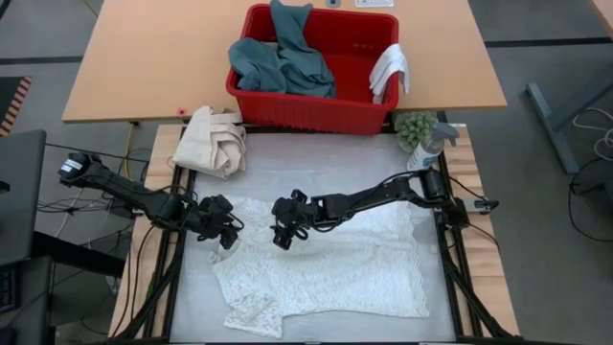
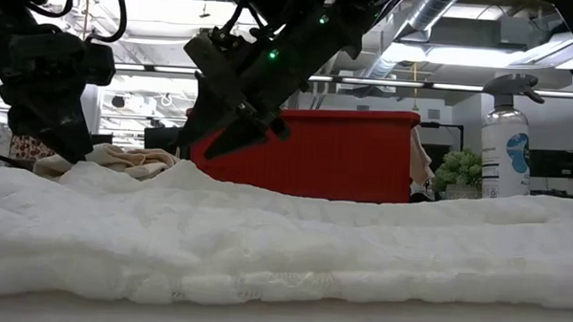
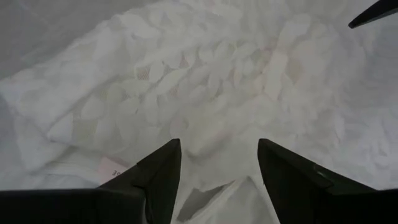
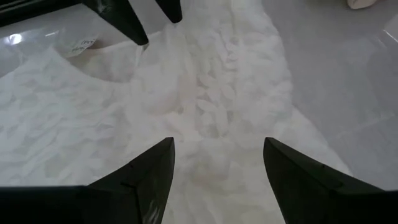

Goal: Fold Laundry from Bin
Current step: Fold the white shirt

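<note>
High view: a white textured garment (image 1: 326,264) lies spread across the lower centre of the bench (image 1: 144,57). The left tool (image 1: 227,233) sits at its upper left edge, the right tool (image 1: 283,233) just beside it. The red bin (image 1: 311,105) at top centre holds teal cloth (image 1: 283,62), with a small white cloth (image 1: 391,72) over its right rim. A cream canvas bundle (image 1: 213,139) lies left of the bin; a spray bottle (image 1: 426,149) and a small plant (image 1: 414,126) stand to its right.

Low view: the white cloth fills the bottom, the bin behind.

Wrist views: both tools are spread, fingers (image 3: 158,177) over the cloth, pinching nothing.
</note>
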